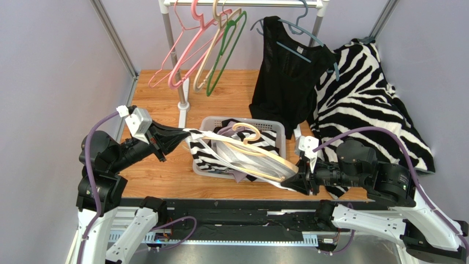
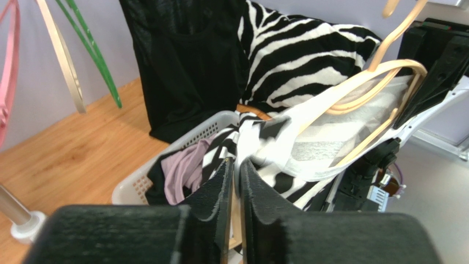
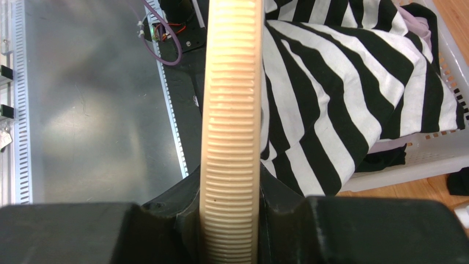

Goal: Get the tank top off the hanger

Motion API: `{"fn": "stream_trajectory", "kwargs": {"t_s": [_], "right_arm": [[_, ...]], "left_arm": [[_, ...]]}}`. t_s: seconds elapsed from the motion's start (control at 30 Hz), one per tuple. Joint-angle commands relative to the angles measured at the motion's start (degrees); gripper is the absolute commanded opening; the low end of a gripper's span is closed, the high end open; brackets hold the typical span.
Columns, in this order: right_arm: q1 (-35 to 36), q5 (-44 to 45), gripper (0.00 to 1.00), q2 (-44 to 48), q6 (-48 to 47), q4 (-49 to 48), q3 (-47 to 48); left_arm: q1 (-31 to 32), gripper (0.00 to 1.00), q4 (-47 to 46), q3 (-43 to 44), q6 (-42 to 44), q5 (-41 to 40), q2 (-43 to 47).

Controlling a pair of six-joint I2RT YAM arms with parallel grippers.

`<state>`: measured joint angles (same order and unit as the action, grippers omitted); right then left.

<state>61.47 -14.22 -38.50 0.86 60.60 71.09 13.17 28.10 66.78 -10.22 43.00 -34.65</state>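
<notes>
Stripes of the tank top (image 1: 205, 157) sit pinched between your left fingers (image 2: 214, 192), pressed nearly together, over the basket (image 1: 272, 124); your right fingers (image 3: 165, 223) clamp the beige hanger (image 1: 264, 155).

basket (image 1: 278, 132): contents mostly covered by the striped tank top (image 1: 201, 152)
hanger (image 1: 270, 157): near end hidden inside the right gripper (image 1: 300, 176)
rack (image 1: 174, 55): top cut off

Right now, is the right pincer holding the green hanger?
No, the right pincer is closed on the beige ribbed hanger, which runs up between its fingers.
</notes>
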Motion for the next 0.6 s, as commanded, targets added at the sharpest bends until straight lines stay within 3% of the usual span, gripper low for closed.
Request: {"fn": "stream_trajectory", "kwargs": {"t_s": [0.0, 0.13, 0.17, 0.47, 0.57], "right_arm": [[0.05, -1.16, 0.00, -3.41, -3.85, -0.13, 5.54], [0.05, -0.90, 0.00, -6.76, -5.34, -0.48, 8.27], [0.05, -0.73, 0.00, -7.11, -5.78, -0.39, 9.15], [0.14, -0.20, 0.00, -10.80, -7.54, 1.72, 12.23], [0.05, -0.72, 0.00, -11.24, -7.63, 1.54, 12.41]], "left_arm": [[-0.95, 0.28, -1.29, -2.00, 1.69, -2.05, 0.99], [-0.95, 0.53, 0.29, -1.31, 3.80, -2.22, 1.61], [-0.95, 0.64, 1.77, -0.78, 5.19, -2.31, 1.61], [-0.95, 0.84, 11.70, 12.74, 18.38, 0.23, 0.91], [-0.95, 0.85, 14.44, 15.74, 20.06, 8.90, -0.67]]}}
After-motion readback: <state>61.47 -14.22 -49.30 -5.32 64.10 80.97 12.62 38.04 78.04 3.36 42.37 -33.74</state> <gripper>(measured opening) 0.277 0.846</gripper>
